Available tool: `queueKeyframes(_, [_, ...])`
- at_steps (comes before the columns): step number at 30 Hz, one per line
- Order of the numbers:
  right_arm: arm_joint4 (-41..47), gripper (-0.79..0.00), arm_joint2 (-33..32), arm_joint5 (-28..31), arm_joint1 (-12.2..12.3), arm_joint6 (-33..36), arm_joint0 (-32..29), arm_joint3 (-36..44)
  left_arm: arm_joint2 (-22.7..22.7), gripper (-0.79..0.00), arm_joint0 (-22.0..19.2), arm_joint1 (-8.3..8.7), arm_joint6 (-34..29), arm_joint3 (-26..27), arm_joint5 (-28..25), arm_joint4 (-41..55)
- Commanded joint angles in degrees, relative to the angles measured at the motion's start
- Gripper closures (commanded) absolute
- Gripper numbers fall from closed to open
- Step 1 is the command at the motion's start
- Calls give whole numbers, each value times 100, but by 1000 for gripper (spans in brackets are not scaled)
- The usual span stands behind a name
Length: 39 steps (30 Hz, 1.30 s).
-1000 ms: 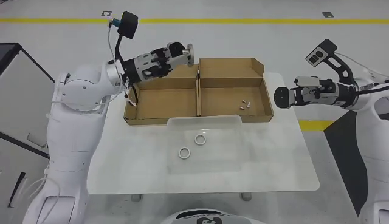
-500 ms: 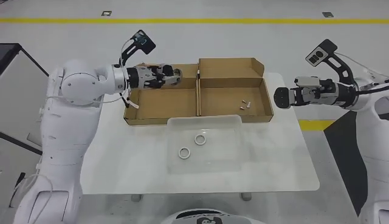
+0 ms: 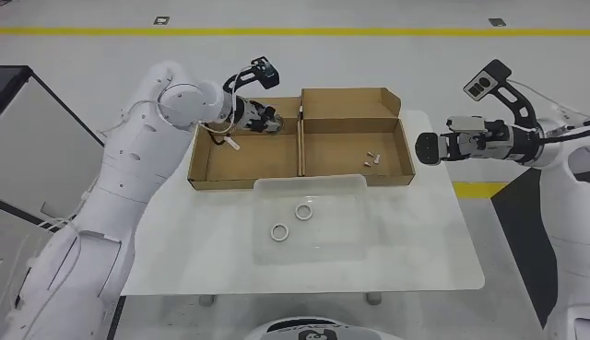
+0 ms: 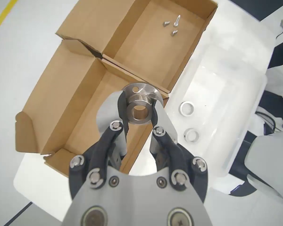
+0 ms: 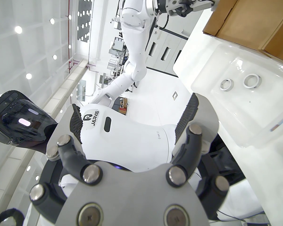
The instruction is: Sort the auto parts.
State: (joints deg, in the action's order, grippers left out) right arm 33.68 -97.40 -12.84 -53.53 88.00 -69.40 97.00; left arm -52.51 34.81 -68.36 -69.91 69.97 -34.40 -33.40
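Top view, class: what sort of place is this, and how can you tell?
Probably a robotics lab or factory hall: a yellow line painted on the floor, a white table carrying cardboard boxes and a clear tray of metal rings, and the left gripper holding a flanged bushing.

White table (image 3: 415, 248): one cardboard box (image 3: 241, 158) at 11 o'clock, second cardboard box (image 3: 336, 154) at 1 o'clock, clear tray (image 3: 343, 240) mid-table, just beside both.
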Motion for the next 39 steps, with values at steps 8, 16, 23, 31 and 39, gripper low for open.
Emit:
queueKeyframes(8, [0,-785,0,0,0,0,0,0,1175,0,-512,-337,496,-1331,-214,-587])
queueKeyframes(16, [0,-785,0,0,0,0,0,0,1985,0,-706,-747,1146,-2245,-240,-1280])
queueKeyframes(23, [0,-785,0,0,0,0,0,0,2537,0,-977,-1212,1699,-3012,-266,-1679])
queueKeyframes(31, [0,-785,0,0,0,0,0,0,2949,0,-1099,-1710,2177,-3902,-333,-1945])
queueKeyframes(39, [0,-785,0,0,0,0,0,0,3114,0,-1158,-2057,2418,-4542,-475,-2043])
